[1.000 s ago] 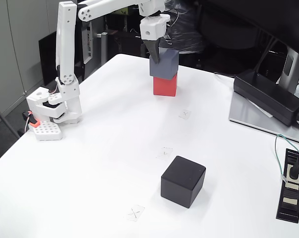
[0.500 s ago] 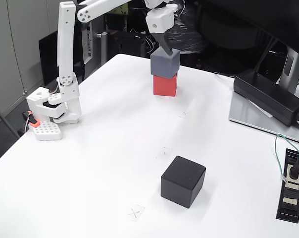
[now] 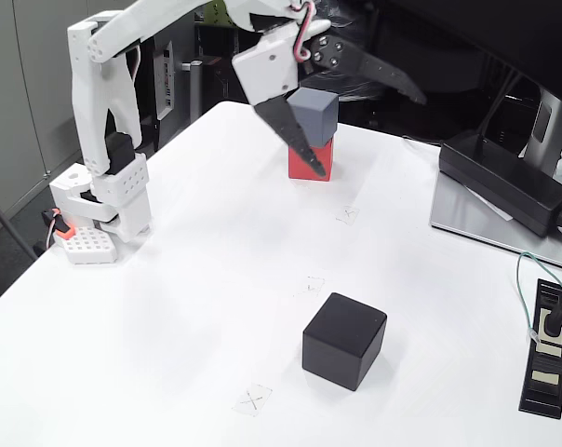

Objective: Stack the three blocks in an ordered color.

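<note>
- The white table carries everything; its far edge runs along the top of the fixed view and its right edge lies under a grey tray and cables
- The white arm stands on its base near the table's left edge and reaches over toward the far edge
- The gripper hangs in the air above the far part of the table with its jaws spread wide and nothing between them; one dark finger points down and the other reaches out to the right
- A flat black power adapter lies on the tray near the right edge
- The black cube sits alone toward the near edge, well apart from the jaws
- The blue-grey cube rests on top of the red cube, between the two spread fingers in this view; the lower finger crosses in front of its left side, and whether they touch cannot be told
- The red cube stands on the table near the far edge, the lower fingertip in front of its front face
</note>
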Tool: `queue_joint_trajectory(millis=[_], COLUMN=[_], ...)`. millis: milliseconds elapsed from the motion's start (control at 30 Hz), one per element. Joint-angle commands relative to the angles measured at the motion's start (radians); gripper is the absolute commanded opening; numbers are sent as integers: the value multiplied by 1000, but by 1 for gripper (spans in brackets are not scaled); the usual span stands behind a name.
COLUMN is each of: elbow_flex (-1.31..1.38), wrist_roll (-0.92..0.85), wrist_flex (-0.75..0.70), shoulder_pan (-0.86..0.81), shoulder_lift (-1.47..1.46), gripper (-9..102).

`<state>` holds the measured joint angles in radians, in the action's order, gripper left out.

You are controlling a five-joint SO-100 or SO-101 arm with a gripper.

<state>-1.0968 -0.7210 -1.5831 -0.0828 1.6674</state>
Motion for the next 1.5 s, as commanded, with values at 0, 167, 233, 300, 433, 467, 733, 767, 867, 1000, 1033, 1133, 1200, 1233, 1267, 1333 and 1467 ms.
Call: queue_joint_trajectory(millis=[0, 167, 233, 300, 433, 467, 733, 767, 867, 1000, 1033, 1133, 1200, 1233, 1267, 1333, 1467], elbow_flex=[-35, -176, -210, -229, -229, -224, -213, -202, -153, -74, -60, -40, -44, -46, -48, -43, -34], wrist_roll=[31, 120, 173, 238, 342, 360, 439, 443, 454, 476, 485, 503, 508, 509, 509, 511, 511], wrist_flex=[-2, 28, 83, 149, 224, 230, 241, 241, 241, 241, 238, 235, 235, 232, 229, 229, 229], shoulder_pan=[-123, -213, -213, -221, -212, -210, -121, -101, -71, -71, -72, -75, -75, -75, -74, -74, -74], shoulder_lift=[21, -109, -163, -207, -267, -276, -391, -410, -471, -546, -563, -598, -609, -612, -612, -612, -603], gripper=[46, 46, 46, 46, 46, 46, 46, 46, 46, 46, 46, 46, 46, 46, 45, 42, 29])
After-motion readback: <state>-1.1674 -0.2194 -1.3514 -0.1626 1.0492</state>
